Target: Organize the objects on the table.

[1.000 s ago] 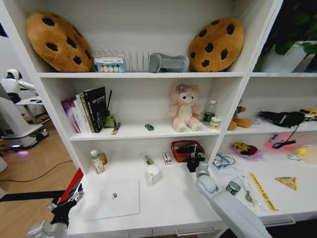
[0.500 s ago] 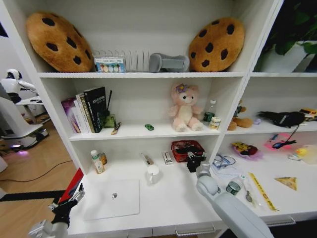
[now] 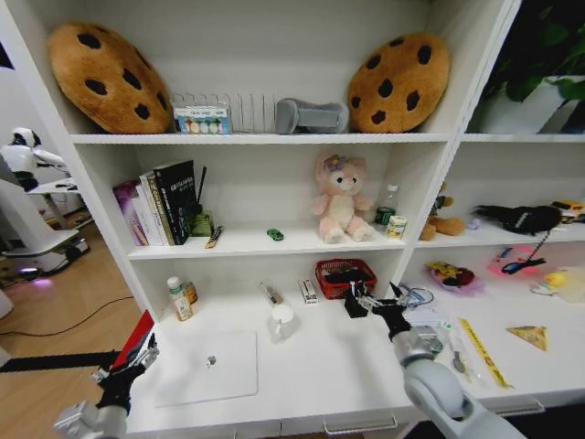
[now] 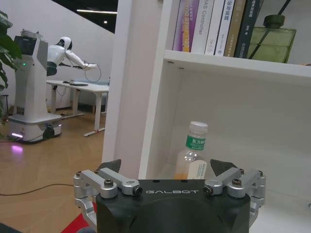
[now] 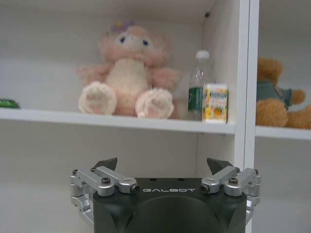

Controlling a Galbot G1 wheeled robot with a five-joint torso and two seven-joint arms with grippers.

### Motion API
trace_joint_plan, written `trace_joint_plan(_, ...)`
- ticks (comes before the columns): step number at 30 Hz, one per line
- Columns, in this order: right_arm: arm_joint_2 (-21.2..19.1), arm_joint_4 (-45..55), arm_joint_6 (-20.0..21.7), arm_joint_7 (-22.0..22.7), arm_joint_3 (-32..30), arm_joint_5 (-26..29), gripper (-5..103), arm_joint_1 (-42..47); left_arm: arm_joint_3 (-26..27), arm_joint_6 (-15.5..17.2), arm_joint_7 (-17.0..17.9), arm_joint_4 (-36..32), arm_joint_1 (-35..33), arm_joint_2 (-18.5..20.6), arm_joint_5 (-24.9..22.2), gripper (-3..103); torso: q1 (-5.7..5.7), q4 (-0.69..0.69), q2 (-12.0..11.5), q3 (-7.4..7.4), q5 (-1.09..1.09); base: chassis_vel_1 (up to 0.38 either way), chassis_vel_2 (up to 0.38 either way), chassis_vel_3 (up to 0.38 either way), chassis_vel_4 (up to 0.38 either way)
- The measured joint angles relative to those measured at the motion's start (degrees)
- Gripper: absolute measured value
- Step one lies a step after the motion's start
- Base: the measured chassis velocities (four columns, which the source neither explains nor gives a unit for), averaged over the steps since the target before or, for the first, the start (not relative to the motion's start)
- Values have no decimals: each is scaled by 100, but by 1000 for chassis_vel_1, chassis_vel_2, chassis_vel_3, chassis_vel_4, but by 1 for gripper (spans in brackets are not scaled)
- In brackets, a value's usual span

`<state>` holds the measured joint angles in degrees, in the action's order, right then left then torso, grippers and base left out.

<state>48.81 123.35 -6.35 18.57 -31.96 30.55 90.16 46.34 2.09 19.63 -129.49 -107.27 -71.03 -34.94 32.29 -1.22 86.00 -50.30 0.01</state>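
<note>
Laptop (image 3: 207,366) lies flat, lower left on the worktop (image 3: 311,366); thin, stiff, slippery, so grab an edge. Right gripper (image 3: 379,303) hovers mid-frame, fingers spread. Left gripper (image 3: 128,366) waits lower left, fingers spread.

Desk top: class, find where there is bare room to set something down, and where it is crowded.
Bare white desk lies between the silver laptop and the right gripper, in front of the clear jug. Crowded: right of that gripper, around the green-labelled jar, yellow ruler and yellow triangle.
</note>
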Motion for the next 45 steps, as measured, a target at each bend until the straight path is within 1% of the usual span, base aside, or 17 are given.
trace_joint_plan(1, 47, 191, -46, -102, -221, -4, 100, 283, -7, 2, -8, -58, -3, 9, 20, 100, 0, 0, 0, 0, -2, 0, 0, 0, 0)
trace_joint_plan(2, 47, 191, -46, -102, -221, -4, 100, 283, -7, 2, -8, -58, -3, 9, 20, 100, 0, 0, 0, 0, -2, 0, 0, 0, 0)
trace_joint_plan(5, 255, 631, -162, -399, -845, -43, 100, 1171, -17, 18, -45, -230, -30, 42, 59, 100, 0, -3, 1, 0, -2, 0, 0, 0, 0)
trace_joint_plan(6, 255, 631, -162, -399, -845, -43, 100, 1171, -17, 18, -45, -230, -30, 42, 59, 100, 0, -3, 1, 0, -2, 0, 0, 0, 0)
trace_joint_plan(9, 447, 670, -413, -568, -1237, -247, 100, 1608, -4, 21, -130, -425, -112, 68, 151, 100, 0, -1, 1, 0, 0, 0, 0, 0, 0)
trace_joint_plan(10, 447, 670, -413, -568, -1237, -247, 100, 1608, -4, 21, -130, -425, -112, 68, 151, 100, 0, -1, 1, 0, 0, 0, 0, 0, 0)
trace_joint_plan(11, 520, 664, -470, -585, -1371, -283, 100, 1718, -4, 19, -147, -489, -142, 61, 167, 100, 0, 0, 1, 0, -1, 0, 0, 0, 0)
trace_joint_plan(14, 680, 665, -411, -543, -1567, -387, 100, 1905, -16, 16, -160, -548, -157, 10, 171, 100, 0, 0, 0, 0, 0, 0, 0, 0, 0)
trace_joint_plan(19, 815, 609, -421, -493, -1590, -551, 100, 1957, -65, 23, -150, -542, -115, 4, 169, 100, 0, -1, 0, -1, -1, 0, 0, 0, 0)
trace_joint_plan(26, 871, 462, -369, -363, -1560, -828, 100, 1881, -57, 32, -143, -426, -66, 37, 146, 100, 0, 0, 0, -1, -1, 0, 0, 0, 0)
trace_joint_plan(36, 870, 373, -367, -308, -1496, -847, 100, 1814, -42, 17, -147, -365, -52, 39, 136, 100, 1, -1, 0, 0, -2, -50, -46, 38, 45)
trace_joint_plan(40, 855, 311, -374, -217, -1458, -854, 100, 1737, -41, 17, -146, -343, -51, 38, 115, 100, 1, 0, -1, -1, 1, -160, -149, 174, 156)
trace_joint_plan(41, 855, 306, -375, -207, -1447, -846, 100, 1730, -41, 17, -146, -327, -52, 34, 113, 100, 1, 0, 0, -1, -3, -191, -213, 213, 188)
trace_joint_plan(43, 859, 299, -378, -199, -1431, -843, 100, 1717, -39, 17, -146, -313, -52, 27, 110, 100, 1, 1, 0, -1, -2, -191, -217, 211, 201)
trace_joint_plan(45, 871, 292, -380, -169, -1397, -839, 100, 1698, -40, 17, -146, -301, -50, 14, 105, 100, 1, -2, 0, -1, 0, -221, -238, 218, 230)
